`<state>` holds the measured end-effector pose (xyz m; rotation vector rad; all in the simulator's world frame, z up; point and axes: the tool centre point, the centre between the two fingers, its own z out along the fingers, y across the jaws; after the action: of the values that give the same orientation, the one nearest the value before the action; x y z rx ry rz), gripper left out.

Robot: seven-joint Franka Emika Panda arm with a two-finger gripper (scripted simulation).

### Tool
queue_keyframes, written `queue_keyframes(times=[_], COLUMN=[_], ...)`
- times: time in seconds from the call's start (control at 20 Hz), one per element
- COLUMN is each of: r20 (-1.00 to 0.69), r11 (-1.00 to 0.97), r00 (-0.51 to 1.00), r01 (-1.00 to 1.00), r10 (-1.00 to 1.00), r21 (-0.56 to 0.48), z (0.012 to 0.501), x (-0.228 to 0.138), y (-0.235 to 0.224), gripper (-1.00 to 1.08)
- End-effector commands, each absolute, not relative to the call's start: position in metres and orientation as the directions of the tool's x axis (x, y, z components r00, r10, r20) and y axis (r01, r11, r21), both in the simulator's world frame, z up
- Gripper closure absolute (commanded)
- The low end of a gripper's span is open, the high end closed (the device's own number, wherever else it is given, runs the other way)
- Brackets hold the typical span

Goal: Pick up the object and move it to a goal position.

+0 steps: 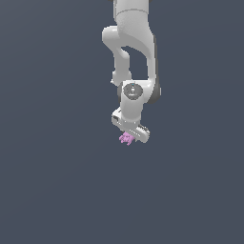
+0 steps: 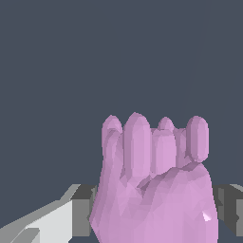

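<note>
The gripper (image 1: pixel 129 138) is clenched around the object (image 2: pixel 154 190), which looks light, stiff and lumpy; its broad body gives the best hold.

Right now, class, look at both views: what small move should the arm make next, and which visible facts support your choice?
Probably a short lift or carry toward the goal while keeping the hand shut. In the wrist view the pink object fills the space between the grey fingers, so it appears gripped. In the exterior view it sits at the hand's tip. No goal marker is visible, so the direction cannot be told.
</note>
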<state>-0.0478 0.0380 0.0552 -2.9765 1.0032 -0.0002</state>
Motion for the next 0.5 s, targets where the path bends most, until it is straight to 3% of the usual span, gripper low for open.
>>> queue_keyframes(times=[0.0,0.45], r20=[0.001,0.001], r11=[-0.796,-0.795], r00=[0.796,0.795], r01=[-0.606,-0.606], r10=[-0.606,-0.606], r21=[-0.001,0.0], z=[0.067,0.138], x=[-0.044,-0.024], y=[0.038,0.04], gripper=[1.08,1.08])
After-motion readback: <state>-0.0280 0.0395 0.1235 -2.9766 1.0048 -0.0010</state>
